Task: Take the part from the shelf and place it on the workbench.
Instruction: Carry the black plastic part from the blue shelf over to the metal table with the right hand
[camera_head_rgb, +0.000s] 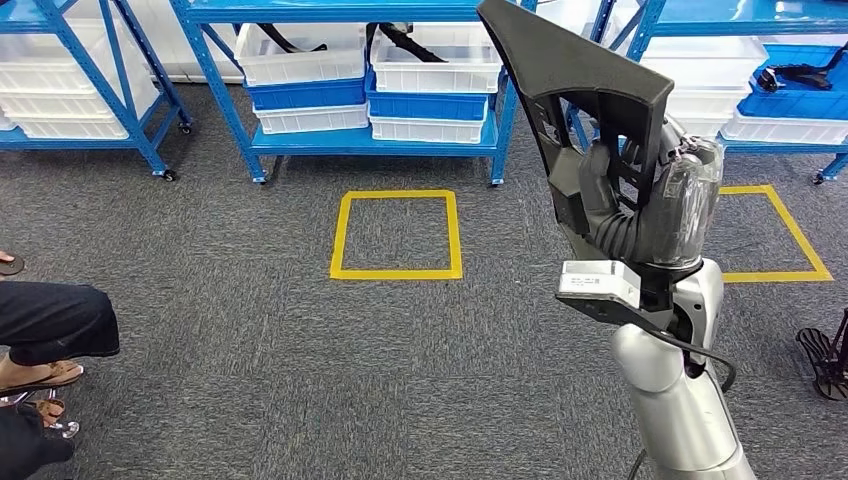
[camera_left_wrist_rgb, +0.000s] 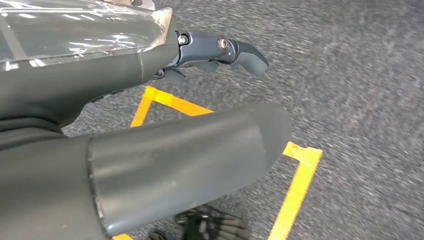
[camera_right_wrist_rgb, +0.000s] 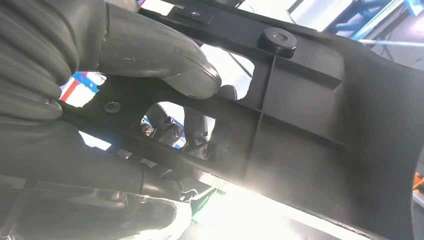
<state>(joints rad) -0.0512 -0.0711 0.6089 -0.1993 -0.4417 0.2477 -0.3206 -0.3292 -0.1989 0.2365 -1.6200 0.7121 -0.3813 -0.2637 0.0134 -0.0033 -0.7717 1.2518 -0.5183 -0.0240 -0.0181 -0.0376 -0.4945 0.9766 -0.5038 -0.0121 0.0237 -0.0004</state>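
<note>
In the head view my right hand (camera_head_rgb: 640, 210) holds a black plastic part (camera_head_rgb: 580, 80) raised in front of me, its wide flat end pointing up and to the left. The part is ribbed, with open cut-outs. In the right wrist view the thumb (camera_right_wrist_rgb: 160, 60) presses on one face of the part (camera_right_wrist_rgb: 310, 125) and the darker fingers (camera_right_wrist_rgb: 175, 131) show through an opening behind it. My left hand (camera_left_wrist_rgb: 150, 125) hangs above grey carpet and holds nothing, its fingers (camera_left_wrist_rgb: 235, 50) spread apart.
Blue shelves (camera_head_rgb: 370, 140) with white and blue bins stand ahead across the carpet. Yellow tape squares mark the floor at centre (camera_head_rgb: 396, 235) and right (camera_head_rgb: 790, 240). A seated person's legs (camera_head_rgb: 50, 330) are at the left. A black object (camera_head_rgb: 825, 360) lies at the right edge.
</note>
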